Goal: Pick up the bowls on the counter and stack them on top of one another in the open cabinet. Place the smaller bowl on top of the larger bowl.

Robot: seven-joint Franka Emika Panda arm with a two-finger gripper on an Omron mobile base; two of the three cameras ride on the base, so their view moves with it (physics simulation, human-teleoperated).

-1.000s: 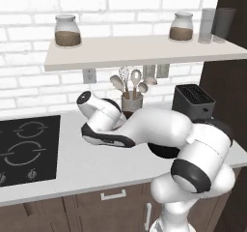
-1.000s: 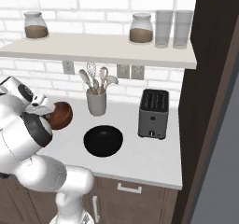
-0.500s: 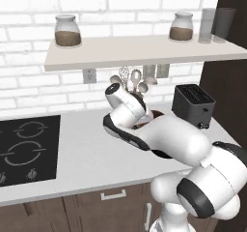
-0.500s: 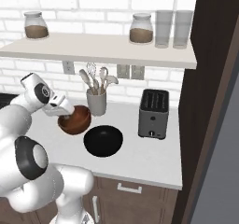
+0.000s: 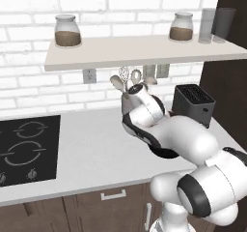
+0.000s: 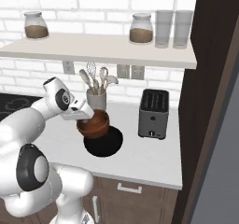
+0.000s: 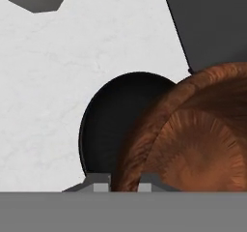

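Over the last second the arm has swung rightward across the tabletop [image 6: 154, 157], carrying the small brown bowl [image 6: 93, 123] in its gripper [image 6: 83, 115] from beside the cooktop, past the utensil holder [image 6: 96, 98], to hang over the black bowl [image 6: 103, 142] by the toaster [image 6: 153, 114].

Reddish-brown wood-grained smaller bowl [image 6: 94, 123], glossy black larger bowl [image 6: 103, 142], pale grey-white faintly marbled counter [image 6: 149, 157].
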